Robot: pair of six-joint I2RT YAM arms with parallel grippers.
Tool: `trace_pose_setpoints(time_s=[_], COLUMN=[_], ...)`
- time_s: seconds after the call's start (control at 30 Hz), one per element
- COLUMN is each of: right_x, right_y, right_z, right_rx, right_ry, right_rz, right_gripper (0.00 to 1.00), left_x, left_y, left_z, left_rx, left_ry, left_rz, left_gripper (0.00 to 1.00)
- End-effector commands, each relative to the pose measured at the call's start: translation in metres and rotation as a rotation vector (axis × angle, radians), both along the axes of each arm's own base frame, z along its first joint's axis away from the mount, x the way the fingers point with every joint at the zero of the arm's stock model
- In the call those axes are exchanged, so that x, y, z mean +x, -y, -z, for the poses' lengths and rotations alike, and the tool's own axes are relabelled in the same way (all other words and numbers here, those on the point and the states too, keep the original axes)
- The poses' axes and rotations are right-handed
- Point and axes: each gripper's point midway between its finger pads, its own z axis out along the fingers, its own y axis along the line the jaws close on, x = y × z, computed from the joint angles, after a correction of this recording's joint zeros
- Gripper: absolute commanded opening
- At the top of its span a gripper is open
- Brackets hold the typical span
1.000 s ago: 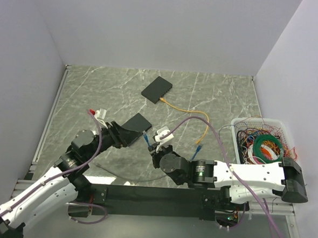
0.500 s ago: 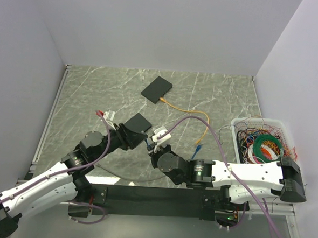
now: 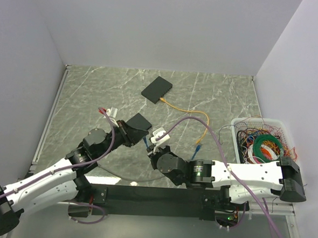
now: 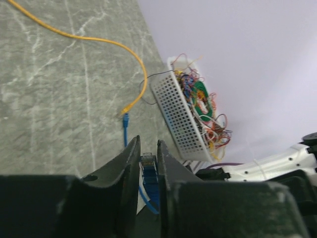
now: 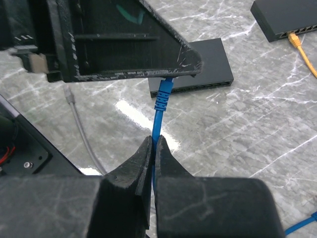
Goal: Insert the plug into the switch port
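The blue plug [image 4: 148,166] hangs in the air between the two arms, above the table [image 3: 96,93] and close to the near switch [image 3: 139,121]. The left jaws are clenched on the plug body itself. The left wrist view shows it pinched between the two fingers, its pale tip facing away from the wrist. The right jaws are shut on the blue cable [image 5: 157,124] a little below the plug, so the short run between the two grips stands nearly straight.

The plug looks small, light and hard, probably smooth plastic that could slip or swivel in a loose pinch, with a thin latch tab that would not like being crushed. The cable is soft and springy, so it will likely tug the plug off line. The best hold is on the flat sides of the plug body, behind the tip, leaving the nose free to enter a port.

The far switch [image 3: 156,88] already carries a yellow cable [image 3: 189,110], and a basket [image 3: 234,129] of wires sits well to the right.
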Motion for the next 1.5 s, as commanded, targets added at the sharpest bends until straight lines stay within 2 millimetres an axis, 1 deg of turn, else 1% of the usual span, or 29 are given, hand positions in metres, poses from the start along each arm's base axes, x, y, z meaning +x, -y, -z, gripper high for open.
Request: trace_pose_setpoints(time_s=[0.0,0.07,0.1,0.13,0.17,0.2,0.23,0.27,0.3,0.33,0.37,0.4,0.43,0.47,0.5,0.53,0.57,0.6,0.63,0.7,0.73,0.77,0.83,0.87,0.9,1.0,1.1,1.33,1.47], right_x=[0.000,0.000,-0.001,-0.001,-0.001,-0.003,-0.004,-0.005,-0.006,-0.011,-0.013,-0.018,-0.018,-0.021,-0.019,-0.020,-0.018,-0.016,-0.018,-0.023,-0.024,-0.030,-0.034,-0.037,-0.042,-0.044,-0.041,-0.039,-0.035], right_y=[-0.010,-0.009,-0.009,-0.007,-0.006,-0.006,-0.003,-0.001,0.001,0.003,0.006,0.006,0.013,0.015,0.019,0.027,0.031,0.033,0.031,0.026,0.021,0.018,0.012,0.010,0.008,0.001,-0.005,-0.011,-0.014], right_z=[-0.027,-0.027,-0.027,-0.028,-0.030,-0.032,-0.039,-0.040,-0.043,-0.059,-0.059,-0.064,-0.075,-0.081,-0.094,-0.104,-0.097,-0.098,-0.098,-0.103,-0.100,-0.102,-0.106,-0.107,-0.112,-0.111,-0.108,-0.109,-0.109], right_rx=[0.073,0.079,0.081,0.096,0.107,0.129,0.162,0.176,0.198,0.268,0.301,0.348,0.435,0.484,0.573,0.626,0.630,0.647,0.651,0.670,0.670,0.676,0.709,0.717,0.736,0.738,0.734,0.739,0.742], right_ry=[0.020,0.013,0.010,0.006,0.001,-0.011,-0.017,-0.026,-0.033,-0.045,-0.055,-0.074,-0.083,-0.096,-0.105,-0.100,-0.112,-0.116,-0.119,-0.135,-0.153,-0.165,-0.179,-0.184,-0.184,-0.203,-0.214,-0.219,-0.218], right_rz=[-0.004,-0.001,-0.003,-0.002,-0.004,-0.015,-0.023,-0.034,-0.049,-0.095,-0.123,-0.170,-0.231,-0.276,-0.300,-0.330,-0.360,-0.360,-0.389,-0.447,-0.466,-0.511,-0.548,-0.572,-0.608,-0.632,-0.630,-0.634,-0.623], right_gripper=[0.00,0.00,0.04,0.15,0.43,0.53,0.61,0.69,0.71,0.73,0.75,0.75,0.75,0.75,0.75,0.75,0.75,0.75,0.74,0.70,0.68,0.66,0.64,0.63,0.62,0.58,0.56,0.51,0.43], left_x=[0.003,0.003,0.003,0.002,0.002,-0.001,-0.001,-0.003,-0.005,-0.007,-0.010,-0.013,-0.019,-0.022,-0.032,-0.036,-0.040,-0.045,-0.052,-0.060,-0.065,-0.068,-0.071,-0.075,-0.075,-0.077,-0.078,-0.078,-0.078], left_y=[0.002,0.001,0.000,-0.002,-0.003,-0.005,-0.006,-0.007,-0.007,-0.009,-0.009,-0.008,-0.009,-0.010,-0.010,-0.010,-0.011,-0.012,-0.012,-0.014,-0.014,-0.016,-0.017,-0.018,-0.017,-0.017,-0.016,-0.014,-0.015], left_z=[-0.028,-0.027,-0.027,-0.029,-0.028,-0.028,-0.027,-0.029,-0.029,-0.029,-0.031,-0.033,-0.040,-0.045,-0.056,-0.060,-0.065,-0.069,-0.078,-0.082,-0.086,-0.092,-0.092,-0.097,-0.094,-0.095,-0.098,-0.095,-0.094], left_rx=[-0.037,-0.027,-0.023,-0.025,-0.022,-0.023,-0.024,-0.029,-0.030,-0.037,-0.046,-0.060,-0.081,-0.098,-0.136,-0.150,-0.169,-0.184,-0.212,-0.242,-0.259,-0.283,-0.303,-0.320,-0.321,-0.336,-0.344,-0.356,-0.357], left_ry=[0.069,0.068,0.070,0.077,0.078,0.087,0.091,0.102,0.113,0.125,0.136,0.163,0.192,0.215,0.261,0.282,0.304,0.327,0.367,0.397,0.418,0.447,0.459,0.479,0.477,0.484,0.489,0.484,0.482], left_rz=[0.000,-0.004,-0.007,-0.010,-0.013,-0.013,-0.015,-0.011,-0.003,-0.001,0.010,0.028,0.045,0.059,0.096,0.109,0.122,0.135,0.162,0.187,0.207,0.209,0.220,0.227,0.234,0.245,0.254,0.262,0.260], left_gripper=[0.13,0.06,0.01,0.01,0.01,0.01,0.01,0.01,0.01,0.01,0.01,0.01,0.01,0.01,0.01,0.01,0.01,0.01,0.01,0.01,0.01,0.01,0.01,0.01,0.01,0.01,0.01,0.01,0.01])
